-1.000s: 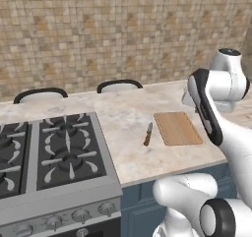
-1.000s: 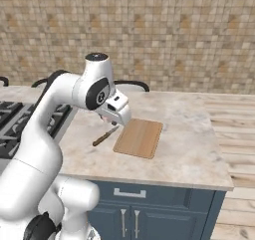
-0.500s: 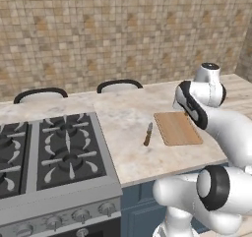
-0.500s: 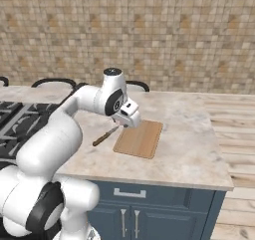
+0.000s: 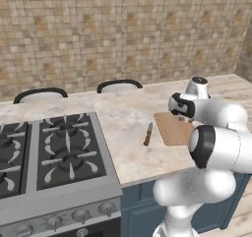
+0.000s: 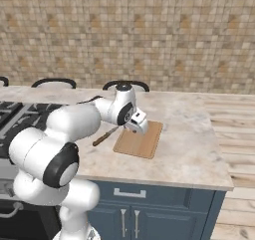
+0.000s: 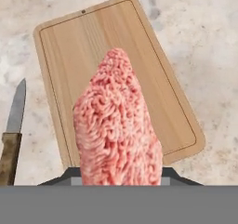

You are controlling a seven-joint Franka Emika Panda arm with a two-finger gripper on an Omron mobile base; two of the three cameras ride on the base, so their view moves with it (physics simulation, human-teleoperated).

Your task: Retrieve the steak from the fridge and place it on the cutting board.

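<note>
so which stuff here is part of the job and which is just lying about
Part of the job:
steak, held by the gripper
cutting board below it

Just lying about:
knife beside the board
stove

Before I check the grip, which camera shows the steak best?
The hand view: the steak rises large and unblocked from between the fingers, hanging over the cutting board. In both base views the white body of the arm or hand covers the steak, so I cannot make the steak out above the board there.
</note>
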